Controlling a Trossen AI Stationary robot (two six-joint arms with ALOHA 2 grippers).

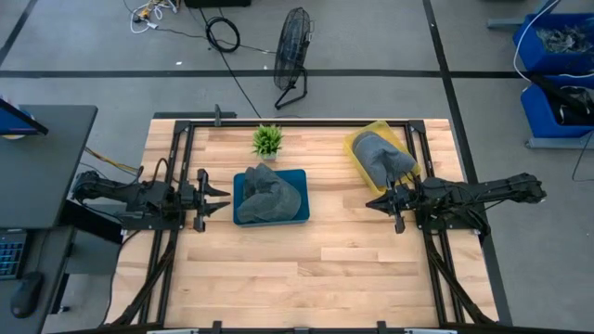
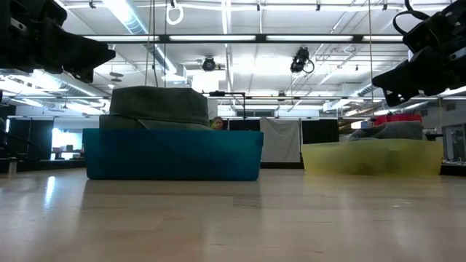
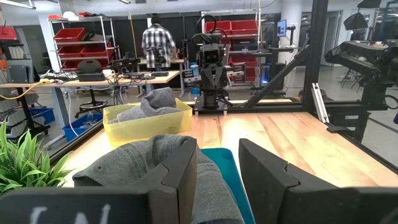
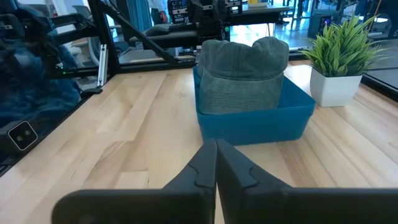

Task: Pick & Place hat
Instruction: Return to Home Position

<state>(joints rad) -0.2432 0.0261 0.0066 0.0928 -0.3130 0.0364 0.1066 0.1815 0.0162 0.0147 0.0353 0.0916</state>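
High view: caps (image 1: 269, 197) are heaped in the blue bin (image 1: 300, 174). Left gripper (image 1: 223, 199) is held apart and right gripper (image 1: 370, 204) is pinched empty. The heap may be clipped by the nearby left arm.

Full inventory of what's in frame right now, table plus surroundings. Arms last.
blue bin: one, blue, table centre
caps: pile, number unclear, dark grey, heaped in blue bin
yellow bin: one, yellow, right rear of table
grey cap: at least one, grey, in yellow bin
plant: one, green, white pot, behind blue bin
fan: one, black, floor beyond table
crates: two, blue, floor far right
person: one, checked shirt, room behind
left gripper: open, empty, left of blue bin
right gripper: shut, empty, beside yellow bin
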